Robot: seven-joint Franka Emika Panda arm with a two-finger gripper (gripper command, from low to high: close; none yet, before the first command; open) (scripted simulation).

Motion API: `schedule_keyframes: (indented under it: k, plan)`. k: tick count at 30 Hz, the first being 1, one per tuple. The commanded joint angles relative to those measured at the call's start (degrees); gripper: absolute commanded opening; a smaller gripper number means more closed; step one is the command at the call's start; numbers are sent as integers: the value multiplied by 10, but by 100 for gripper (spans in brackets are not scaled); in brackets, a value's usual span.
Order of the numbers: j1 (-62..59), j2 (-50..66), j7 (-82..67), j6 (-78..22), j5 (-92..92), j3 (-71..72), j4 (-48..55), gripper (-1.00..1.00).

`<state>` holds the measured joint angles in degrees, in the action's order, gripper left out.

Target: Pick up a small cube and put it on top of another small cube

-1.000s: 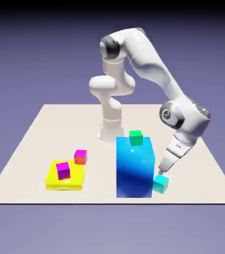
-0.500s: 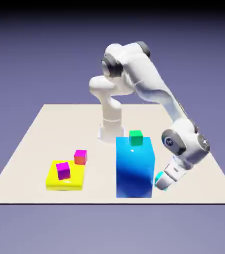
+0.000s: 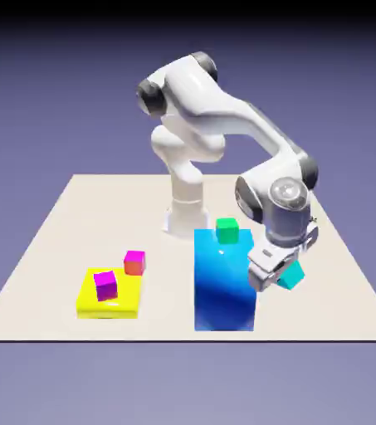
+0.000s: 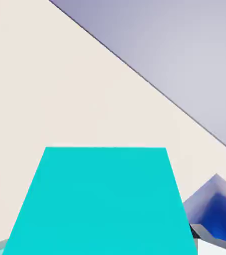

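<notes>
A: Exterior view first; the hand (image 3: 271, 272) is clamped on the teal cube (image 3: 290, 276), which hangs clear of the tabletop (image 3: 50, 241), just beside the tall blue block (image 3: 223, 280) on the exterior view's right; the cube sits tilted in the grip.

B: And the green cube (image 3: 227, 230); where does it lie from the hand?

A: On top of the blue block, toward its far edge; so it sits above the hand and toward the exterior view's left, with the block's upper right corner between the two; I judge the coming move turns on that: the teal cube must rise above the block's top before it goes across, or it could strike the block's side.

B: Anything else standing about?

A: A yellow slab (image 3: 108, 295) with a magenta cube (image 3: 105, 285) on it, and a pink-and-orange cube (image 3: 134, 262) just beside it, all well apart from the hand.

B: Hand view, then?

A: Teal cube (image 4: 105, 199) fills the lower middle, large, hiding the fingertips; pale tabletop (image 4: 60, 89) lies behind it, and a corner of the blue block (image 4: 215, 209) shows at the lower right; the green cube is not in this view.
</notes>
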<state>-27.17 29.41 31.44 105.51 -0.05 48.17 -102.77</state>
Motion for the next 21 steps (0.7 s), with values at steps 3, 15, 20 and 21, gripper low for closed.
schedule_keyframes:
  k: [3,15,20,21]
  plan:
    - [0,-49,5,-37,37,-26,-4,-100]
    - [220,-220,72,-186,9,-276,-54,-100]
    - [321,-279,101,-240,-19,-379,-76,-100]
    - [324,-280,102,-241,-20,-382,-76,-100]
